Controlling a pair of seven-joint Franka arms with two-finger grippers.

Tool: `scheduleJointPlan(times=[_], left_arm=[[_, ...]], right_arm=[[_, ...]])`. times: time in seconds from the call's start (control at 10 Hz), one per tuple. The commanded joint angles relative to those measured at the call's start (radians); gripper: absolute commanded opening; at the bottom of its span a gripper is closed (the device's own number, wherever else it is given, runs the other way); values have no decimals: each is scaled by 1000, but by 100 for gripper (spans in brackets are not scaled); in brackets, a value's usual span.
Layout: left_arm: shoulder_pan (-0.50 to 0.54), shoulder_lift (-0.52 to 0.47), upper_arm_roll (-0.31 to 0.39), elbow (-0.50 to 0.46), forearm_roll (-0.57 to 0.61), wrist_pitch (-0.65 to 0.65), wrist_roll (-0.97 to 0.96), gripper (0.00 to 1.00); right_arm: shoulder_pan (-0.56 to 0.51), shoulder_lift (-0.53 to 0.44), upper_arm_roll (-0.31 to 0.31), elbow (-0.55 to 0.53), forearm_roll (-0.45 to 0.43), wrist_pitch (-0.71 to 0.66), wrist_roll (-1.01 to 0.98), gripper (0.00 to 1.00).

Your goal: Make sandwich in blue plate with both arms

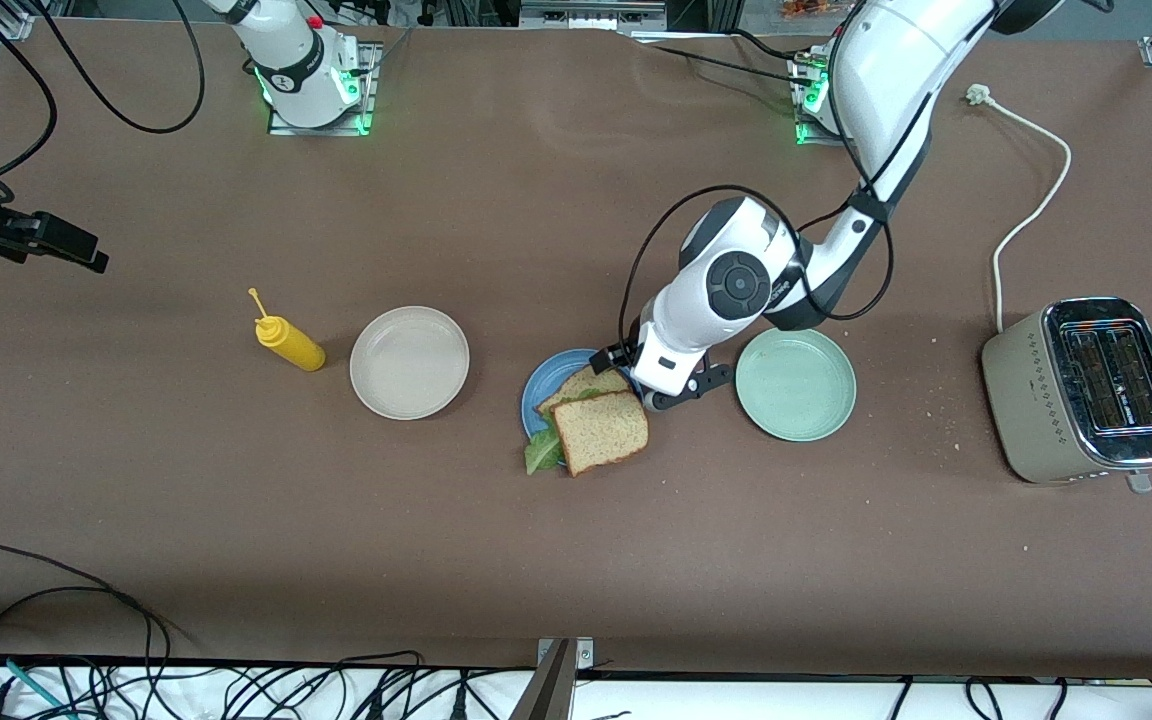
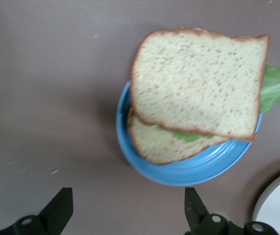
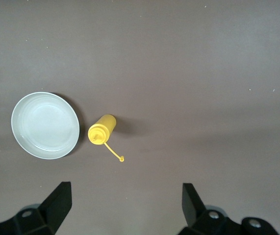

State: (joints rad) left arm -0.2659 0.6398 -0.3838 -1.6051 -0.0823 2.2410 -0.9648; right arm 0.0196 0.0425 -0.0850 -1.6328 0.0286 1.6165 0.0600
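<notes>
Front view shows the brown toast sandwich with green lettuce on the round blue plate, top slice overhanging the rim. Left claw is released beside it; right claw waits, released. A nudge could tip the slice off.

In the front view the left arm's own wrist covers the left end effector, so only dark parts of it peek out beside the blue plate. The sandwich hides most of that plate. The right end effector is partly cut by the picture's edge. In the left wrist view a pale plate near the left end effector is cut off at the corner.
</notes>
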Motion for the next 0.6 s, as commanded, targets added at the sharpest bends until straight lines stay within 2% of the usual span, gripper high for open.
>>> scheduleJointPlan(times=[0.0,0.3,0.5], left_arm=[[49,-141,13,-3,36,-237,3,100],[192,-293,8,10,36,-452,148,100],[292,-340,13,57,36,-611,304,100]], right_arm=[[2,-1,1,22,10,-24,-8,100],[2,-1,2,22,7,-23,-8,100],[0,0,-1,22,13,-23,-8,100]])
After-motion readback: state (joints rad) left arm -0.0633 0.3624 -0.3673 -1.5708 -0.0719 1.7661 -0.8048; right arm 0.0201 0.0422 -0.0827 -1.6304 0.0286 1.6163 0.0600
